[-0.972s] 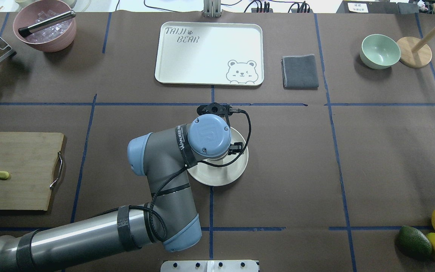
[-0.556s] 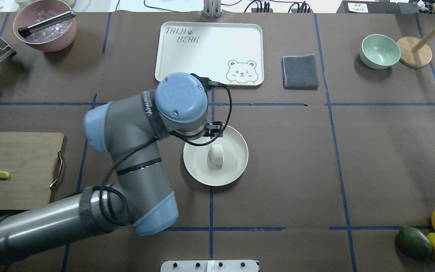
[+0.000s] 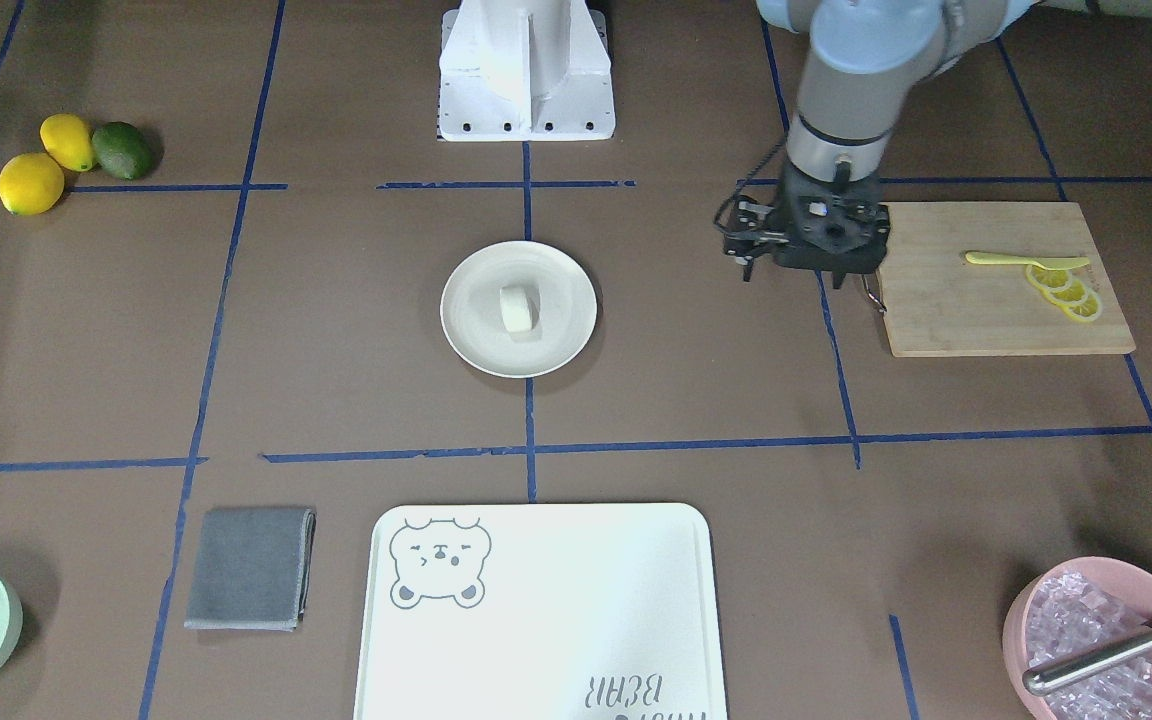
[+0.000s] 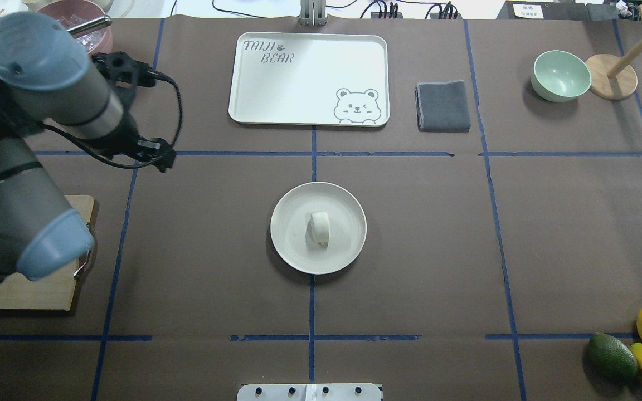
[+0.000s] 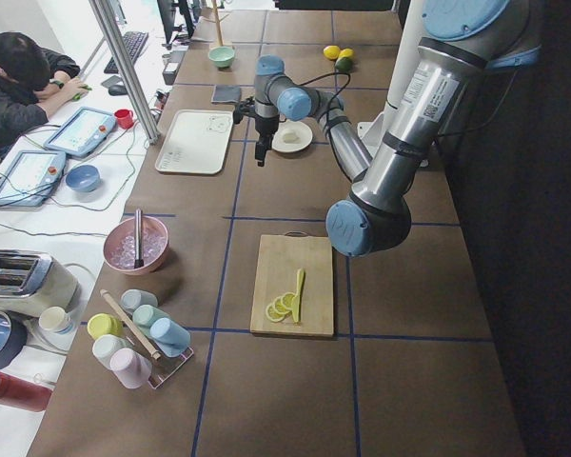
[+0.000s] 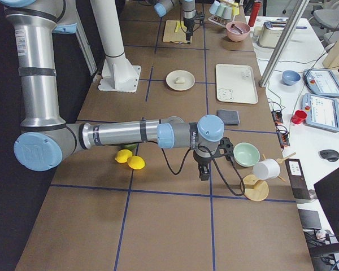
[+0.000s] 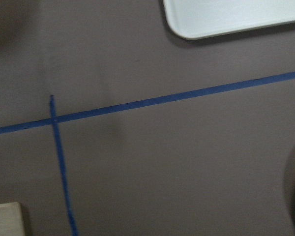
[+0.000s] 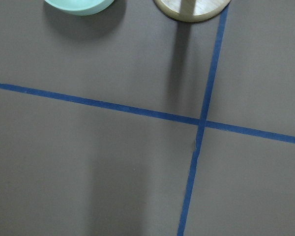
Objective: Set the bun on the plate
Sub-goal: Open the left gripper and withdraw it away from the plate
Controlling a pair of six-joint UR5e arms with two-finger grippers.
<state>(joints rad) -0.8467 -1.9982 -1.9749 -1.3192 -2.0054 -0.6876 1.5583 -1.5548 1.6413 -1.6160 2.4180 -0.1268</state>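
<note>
The bun [image 4: 319,228] lies on its round side mid plate [image 4: 349,248]; a table [image 4: 438,250] bump could roll it off. My left pincer [image 3: 821,262] hangs at ten o'clock overhead, wide open

Bright, even light from above; shadows soft and short. In the overhead view the plate [image 4: 349,206] throws a faint shadow at its near-left rim. In the front view the tray [image 3: 536,620] in front of the plate is washed out, near white. Left wrist view smeared and soft, right wrist view sharp. Side views go near black along one edge, well off the plate.
</note>
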